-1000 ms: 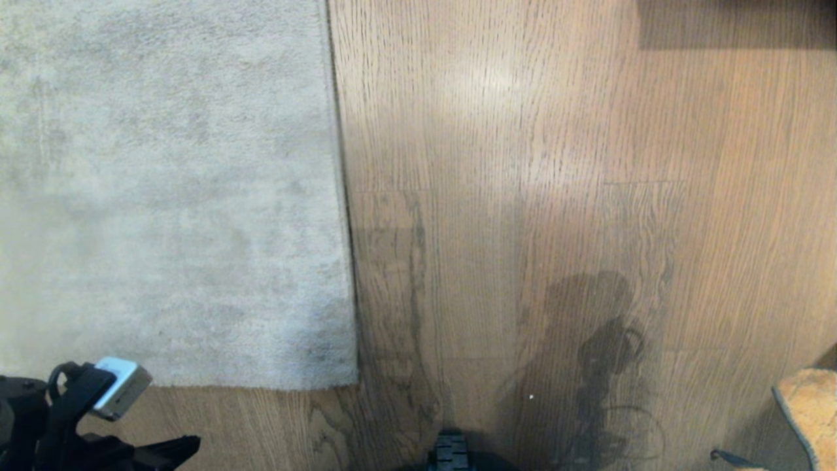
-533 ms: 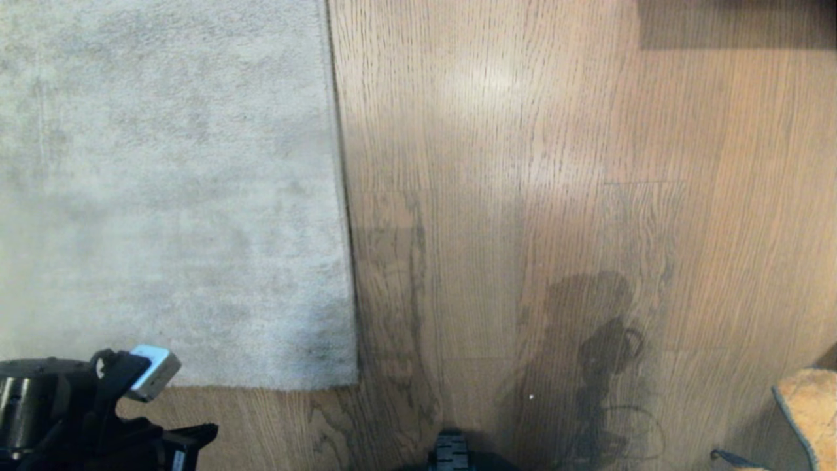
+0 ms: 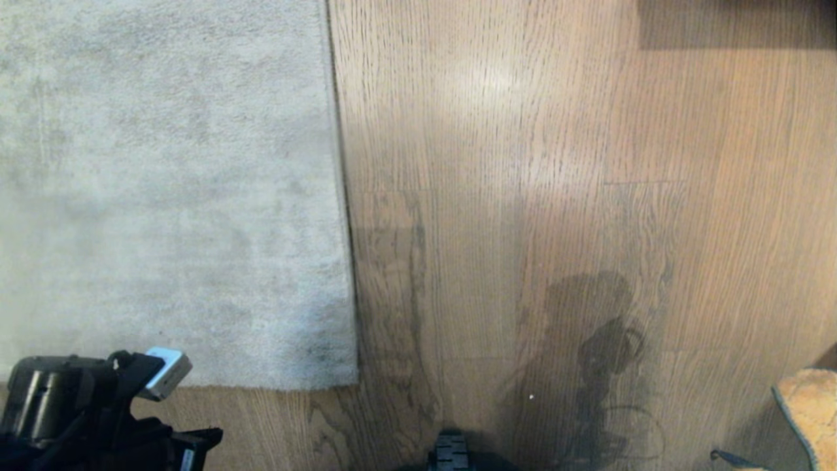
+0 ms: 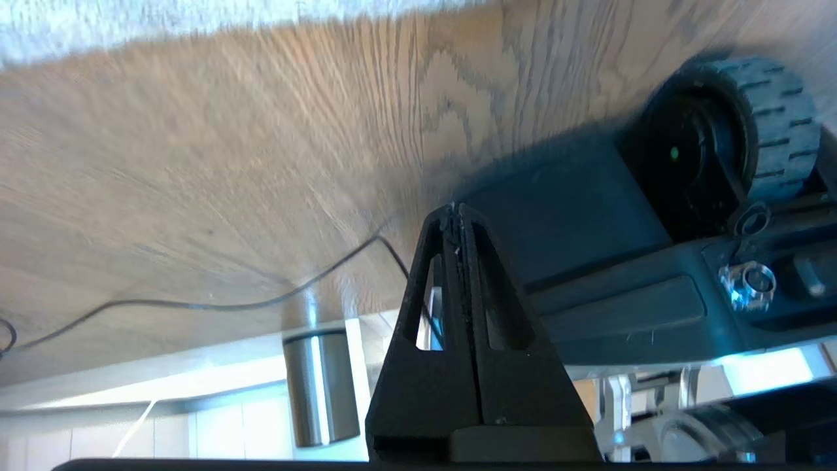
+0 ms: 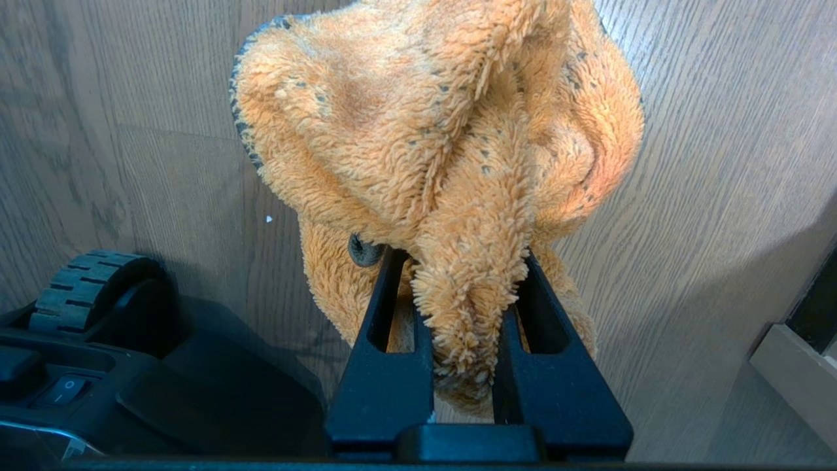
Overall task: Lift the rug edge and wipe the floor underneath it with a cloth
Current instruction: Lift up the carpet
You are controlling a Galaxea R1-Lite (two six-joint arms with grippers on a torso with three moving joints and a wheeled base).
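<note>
1. Rug edge (image 3: 196, 386) is lying flat on the floor (image 3: 523, 163) in the head view, its near border running across the lower left and its side border running up the middle; nothing is lifted yet.
2. Left claw (image 4: 456, 212) is sitting clenched and empty, fingers pressed together, hovering above bare planks just short of the near border; its arm shows at the lower left corner of the head view.
3. Right claw (image 5: 461, 307) is grasping the cloth (image 5: 444, 131), the orange fuzzy bundle bunching out beyond its fingers above the floor, well apart from the rug at the far right.
4. Judging by this, the approach step is in hand: the left arm is lining up for the lift.
5. Next, the left claw is needing to spread its fingers, reach the border, and pinch pile and backing together.
6. Only then is the cloth having room to sweep underneath.
</note>
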